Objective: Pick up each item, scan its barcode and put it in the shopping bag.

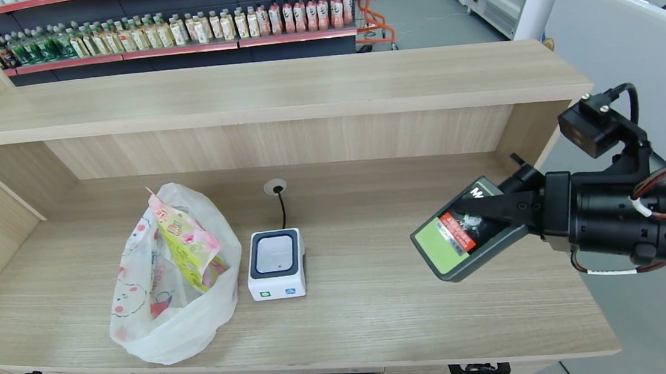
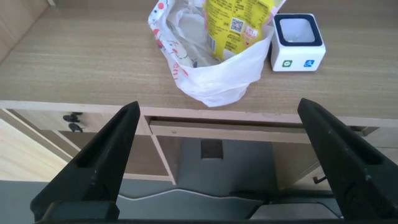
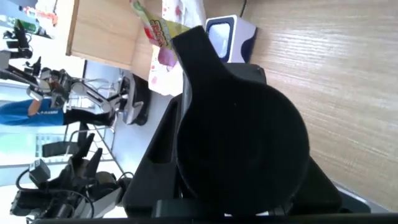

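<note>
Right gripper (image 1: 483, 217), at the right of the head view: I see it clamped on a dark flat box (image 1: 444, 252) with a green and red label, held above the wooden counter (image 1: 380, 309). Barcode scanner (image 1: 276, 264) at centre, with a white shopping bag (image 1: 158, 329) just beside it on its left, holding a yellow snack packet (image 1: 187, 248). Left gripper (image 2: 219, 112): fingers spread wide, empty.

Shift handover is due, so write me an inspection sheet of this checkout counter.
Surface: wooden counter.
Job's things: shopping bag open, left of the scanner, yellow snack packet inside; dark box held above the counter's right side.
Clutter: nothing seen.
Grippers: right gripper shut on the box; left gripper open, before the counter's front edge.
Cables: one cable runs from the scanner back into a counter hole.
Surroundings: bottle shelves behind, freezer to the right.
</note>
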